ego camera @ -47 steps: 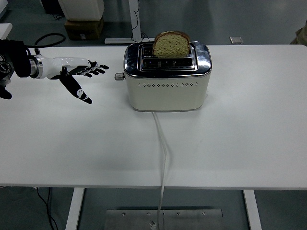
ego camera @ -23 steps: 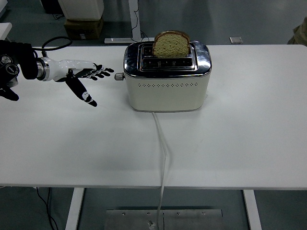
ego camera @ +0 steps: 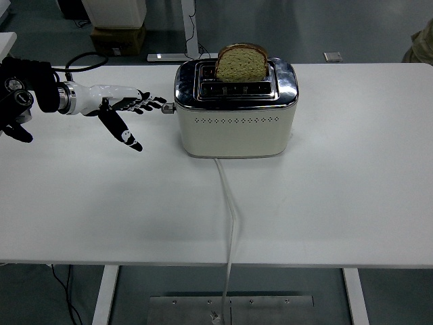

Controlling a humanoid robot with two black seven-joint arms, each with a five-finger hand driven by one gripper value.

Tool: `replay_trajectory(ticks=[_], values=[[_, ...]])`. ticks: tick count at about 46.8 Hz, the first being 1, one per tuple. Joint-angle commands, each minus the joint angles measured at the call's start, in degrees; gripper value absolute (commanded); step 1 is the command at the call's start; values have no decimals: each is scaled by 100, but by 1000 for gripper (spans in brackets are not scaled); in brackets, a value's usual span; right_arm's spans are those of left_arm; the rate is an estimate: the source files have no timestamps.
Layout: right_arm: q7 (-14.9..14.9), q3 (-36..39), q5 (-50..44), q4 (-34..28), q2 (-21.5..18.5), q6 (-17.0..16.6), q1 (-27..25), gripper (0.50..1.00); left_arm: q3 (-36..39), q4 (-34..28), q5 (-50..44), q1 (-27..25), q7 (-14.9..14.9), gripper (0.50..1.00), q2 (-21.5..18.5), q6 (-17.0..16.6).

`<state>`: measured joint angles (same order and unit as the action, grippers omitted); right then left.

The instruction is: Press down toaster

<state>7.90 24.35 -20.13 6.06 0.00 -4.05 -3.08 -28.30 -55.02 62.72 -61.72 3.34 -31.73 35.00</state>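
A cream toaster [ego camera: 235,125] with a chrome top stands at the table's far middle. A slice of brown bread [ego camera: 241,63] sticks up out of its rear slot. The toaster's lever knob [ego camera: 167,107] juts from its left end. My left hand [ego camera: 128,112], white with black fingertips, reaches in from the left edge. Its fingers are stretched out flat toward the knob, and the tips are just short of it or touching it. The thumb hangs down toward the table. The hand holds nothing.
A white power cord [ego camera: 229,217] runs from the toaster's front over the table's near edge [ego camera: 216,263]. A cardboard box [ego camera: 118,39] and desk legs stand on the floor behind. A person's sleeve [ego camera: 423,46] shows at the top right.
My left hand has slid a little to the right, from just short of the toaster to right at its lever knob. The fingers stayed stretched out.
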Motion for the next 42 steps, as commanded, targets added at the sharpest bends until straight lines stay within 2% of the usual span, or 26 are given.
replay_trajectory(ticks=[1,42], values=[[1,0,0,0,0,0,0,998,0,0,-5,11,0,1000,9,0],[1,8,0,0,0,0,0,1000,272,158,-23,64,0,1000,238,0]])
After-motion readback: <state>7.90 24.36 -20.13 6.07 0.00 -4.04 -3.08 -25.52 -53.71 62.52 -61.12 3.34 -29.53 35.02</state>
